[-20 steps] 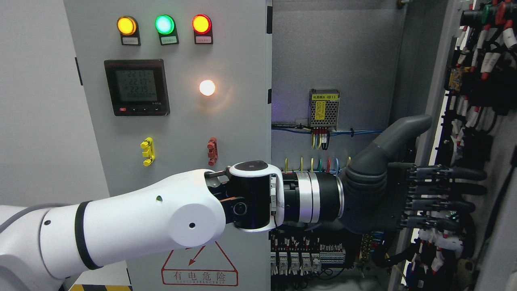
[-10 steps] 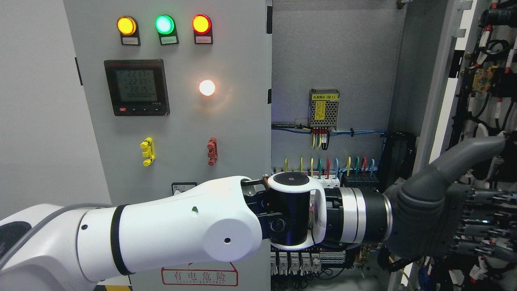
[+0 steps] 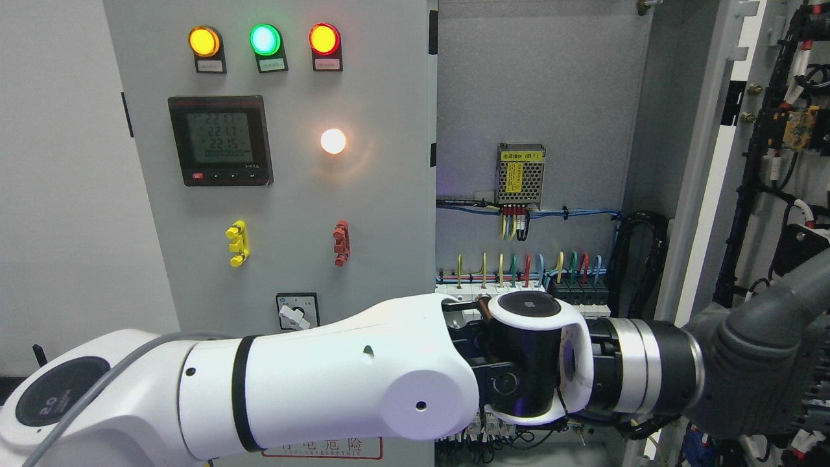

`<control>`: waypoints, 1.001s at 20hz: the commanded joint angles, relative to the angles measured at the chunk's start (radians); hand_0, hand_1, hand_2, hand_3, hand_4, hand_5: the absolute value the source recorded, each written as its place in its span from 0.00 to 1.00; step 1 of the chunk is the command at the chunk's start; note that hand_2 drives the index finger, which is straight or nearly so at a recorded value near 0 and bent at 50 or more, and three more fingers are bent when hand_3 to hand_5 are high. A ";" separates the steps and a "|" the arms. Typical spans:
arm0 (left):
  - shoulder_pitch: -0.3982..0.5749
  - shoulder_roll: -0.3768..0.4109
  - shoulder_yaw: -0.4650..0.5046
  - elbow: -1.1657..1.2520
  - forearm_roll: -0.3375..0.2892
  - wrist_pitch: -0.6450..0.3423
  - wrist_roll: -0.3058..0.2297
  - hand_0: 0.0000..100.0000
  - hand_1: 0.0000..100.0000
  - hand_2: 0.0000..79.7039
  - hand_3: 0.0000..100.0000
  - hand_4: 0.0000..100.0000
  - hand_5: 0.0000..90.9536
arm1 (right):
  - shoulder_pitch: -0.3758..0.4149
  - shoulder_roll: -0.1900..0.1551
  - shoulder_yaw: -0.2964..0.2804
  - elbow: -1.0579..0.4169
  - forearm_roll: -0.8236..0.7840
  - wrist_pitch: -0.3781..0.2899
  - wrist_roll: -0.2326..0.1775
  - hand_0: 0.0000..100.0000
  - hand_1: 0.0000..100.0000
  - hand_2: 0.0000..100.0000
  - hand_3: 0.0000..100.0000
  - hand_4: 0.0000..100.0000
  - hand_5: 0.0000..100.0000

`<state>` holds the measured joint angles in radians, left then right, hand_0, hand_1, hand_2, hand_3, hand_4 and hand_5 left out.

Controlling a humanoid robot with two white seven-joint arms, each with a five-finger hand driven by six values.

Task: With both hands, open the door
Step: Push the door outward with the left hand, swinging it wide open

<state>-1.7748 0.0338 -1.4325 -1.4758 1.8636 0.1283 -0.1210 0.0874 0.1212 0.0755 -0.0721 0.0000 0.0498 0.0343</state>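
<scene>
So the robot's white left arm point(image 3: 311, 395) comes in from the lower left and stretches all the way across the front of the grey electrical cabinet, ending in the dark grey left hand point(image 3: 758, 370) way over at the right edge. The hand is pressed up against the inside of the grey right-hand cabinet door point(image 3: 713, 162), which is swung open and turned nearly edge-on to us, with black cable bundles point(image 3: 771, 162) and bits of wiring clipped along its inner face. Honestly can't tell what the fingers are doing, they run off the edge of the view, only the thumb side pokes up toward the upper right. Behind the arm the cabinet's insides are on show: a small perforated metal power supply box with a yellow label point(image 3: 521, 174), blue wires running under it, and a row of coloured wire terminals point(image 3: 519, 275) just above the wrist. The grey left-hand cabinet door point(image 3: 285, 214) is shut, with its amber, green and red round indicator lamps point(image 3: 264, 40) lit up top, a black digital meter with a grey screen point(image 3: 220, 140), a glowing white lamp point(image 3: 333, 141), a yellow handle point(image 3: 237, 243) and a red handle point(image 3: 341, 242), and a small rotary switch point(image 3: 297, 312) just above the forearm. No sign of the right arm.
</scene>
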 commanded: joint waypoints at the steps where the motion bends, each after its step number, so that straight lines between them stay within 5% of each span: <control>1: 0.002 -0.106 0.012 0.054 -0.047 -0.004 0.041 0.00 0.00 0.00 0.00 0.00 0.00 | 0.000 0.000 0.000 0.000 0.005 0.001 -0.001 0.38 0.00 0.00 0.00 0.00 0.00; 9: 0.005 -0.111 0.010 0.060 -0.047 -0.024 0.129 0.00 0.00 0.00 0.00 0.00 0.00 | 0.000 0.000 0.000 0.000 0.005 0.001 -0.001 0.38 0.00 0.00 0.00 0.00 0.00; 15: 0.018 -0.085 0.026 0.054 -0.060 -0.012 0.083 0.00 0.00 0.00 0.00 0.00 0.00 | 0.000 0.000 0.000 0.000 0.005 0.001 -0.001 0.38 0.00 0.00 0.00 0.00 0.00; 20: 0.055 0.110 0.030 -0.012 -0.066 -0.006 0.020 0.00 0.00 0.00 0.00 0.00 0.00 | 0.000 0.000 0.000 0.000 0.005 0.001 -0.001 0.38 0.00 0.00 0.00 0.00 0.00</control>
<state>-1.7432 -0.0113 -1.4144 -1.4417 1.8056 0.1145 -0.0792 0.0874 0.1212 0.0755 -0.0721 0.0000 0.0498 0.0343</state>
